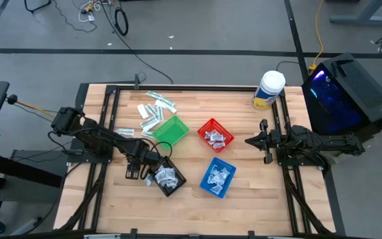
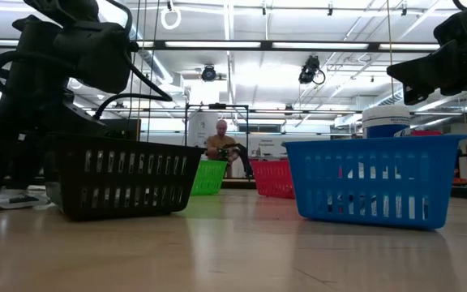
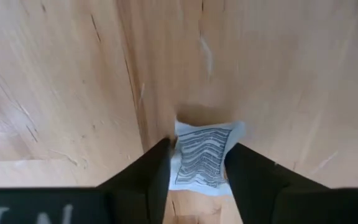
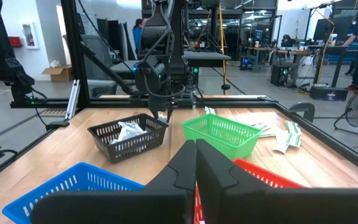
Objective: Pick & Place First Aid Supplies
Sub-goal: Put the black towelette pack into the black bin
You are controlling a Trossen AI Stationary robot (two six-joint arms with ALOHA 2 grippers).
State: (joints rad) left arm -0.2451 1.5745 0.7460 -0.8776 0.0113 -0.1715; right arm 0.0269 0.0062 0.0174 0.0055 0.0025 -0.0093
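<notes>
Beside the packet-filled black basket [image 1: 166,178], left gripper [image 3: 197,163] pinches a sachet [image 3: 201,157].

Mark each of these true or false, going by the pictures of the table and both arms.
1. The left pincer grips a white printed packet. True.
2. The green basket is full of packets. False: it looks empty.
3. The right pincer is shut, holding nothing. True.
4. The tub stands inside the blue basket. False: it stands on the table's far edge, apart.
5. The black basket holds packets. True.
</notes>
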